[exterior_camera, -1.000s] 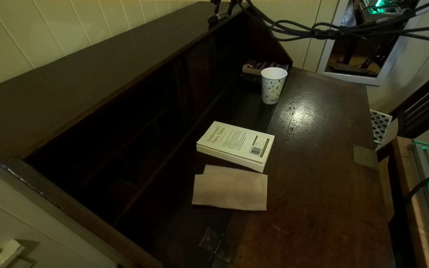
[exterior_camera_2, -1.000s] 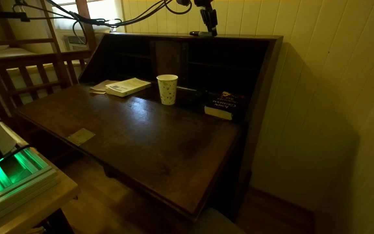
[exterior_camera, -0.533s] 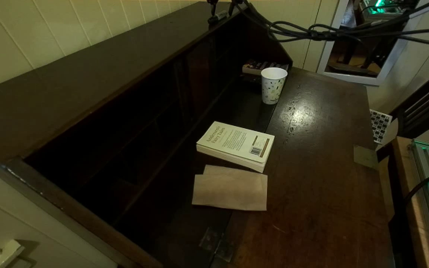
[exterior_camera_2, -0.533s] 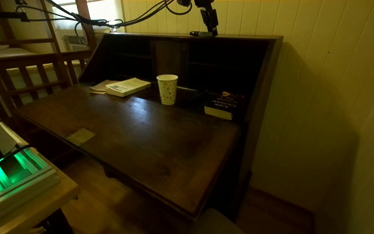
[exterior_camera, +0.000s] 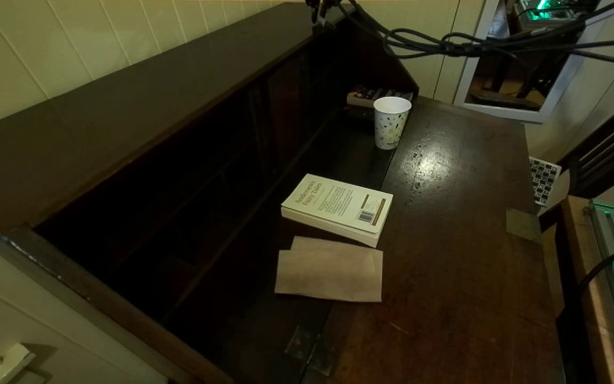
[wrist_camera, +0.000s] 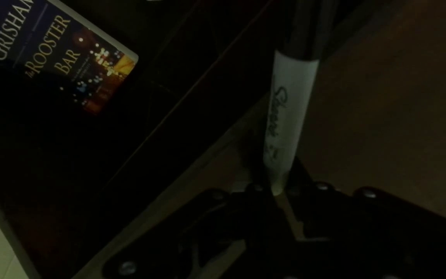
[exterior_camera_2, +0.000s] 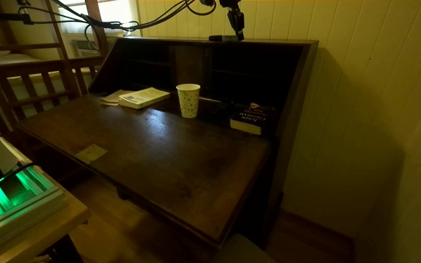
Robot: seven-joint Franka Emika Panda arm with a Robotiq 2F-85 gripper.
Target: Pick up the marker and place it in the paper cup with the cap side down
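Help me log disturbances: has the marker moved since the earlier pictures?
Yes. In an exterior view, the marker has shifted slightly left in the picture: its dark end is now farther from the right end of the unmoved desk.

The white book [exterior_camera: 336, 205] lies between the upright paper cup [exterior_camera: 391, 125] and some brown paper [exterior_camera: 331, 274]

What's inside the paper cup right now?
In an exterior view, only the white upper inner wall of the paper cup shows; nothing sticks up past its rim. Its bottom is hidden by the near side, so I can't tell whether anything lies there.
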